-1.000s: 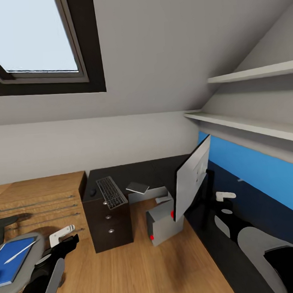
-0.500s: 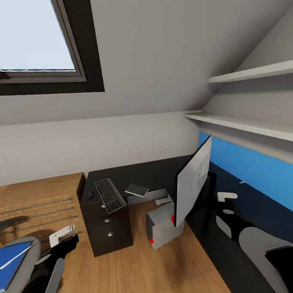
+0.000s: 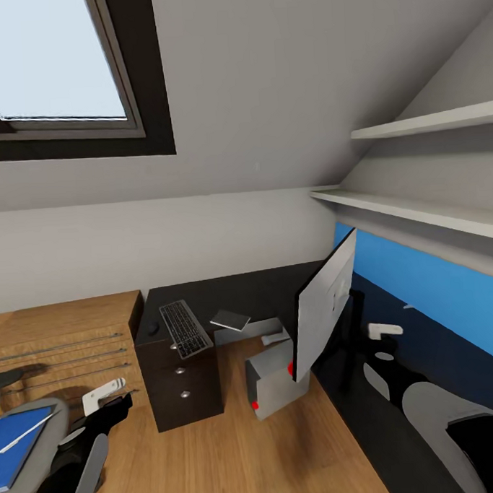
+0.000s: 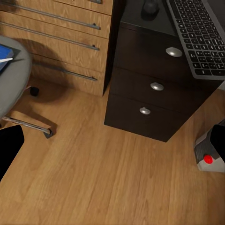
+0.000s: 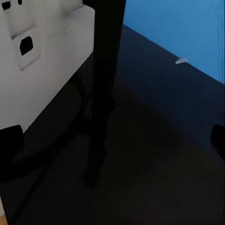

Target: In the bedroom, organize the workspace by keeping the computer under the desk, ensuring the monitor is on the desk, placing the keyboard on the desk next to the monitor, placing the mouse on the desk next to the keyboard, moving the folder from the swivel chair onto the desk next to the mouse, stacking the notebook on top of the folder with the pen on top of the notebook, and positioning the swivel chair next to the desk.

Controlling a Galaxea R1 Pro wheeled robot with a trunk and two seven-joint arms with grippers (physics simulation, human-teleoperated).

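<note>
Blue is the colour that marks the next thing to fetch: the folder (image 3: 18, 446) lies flat on the grey seat of the swivel chair (image 3: 46, 423), at about 8 o'clock in the head view, with the thin pale pen (image 3: 25, 435) lying slantwise across it. The left gripper (image 3: 106, 402) hangs just beside the chair, so the folder is to its own left side and a little lower; the left arm is clearly the nearer one. Its fingers seem to stand apart, because the left wrist view looks between them at the floor with nothing held, though I judge this only from the dark tips at the edges. The right gripper (image 3: 381, 331) is over the black desk (image 3: 249, 290) at 4 o'clock, just behind the back of the monitor (image 3: 323, 307); its jaws look parted too and empty. The keyboard (image 3: 184, 328) lies on the desk at 7 o'clock from the centre, long axis running away from the robot, with the mouse (image 3: 154, 328) touching or just beside its left edge. The computer (image 3: 271, 379) stands on the wooden floor near the desk drawers.
</note>
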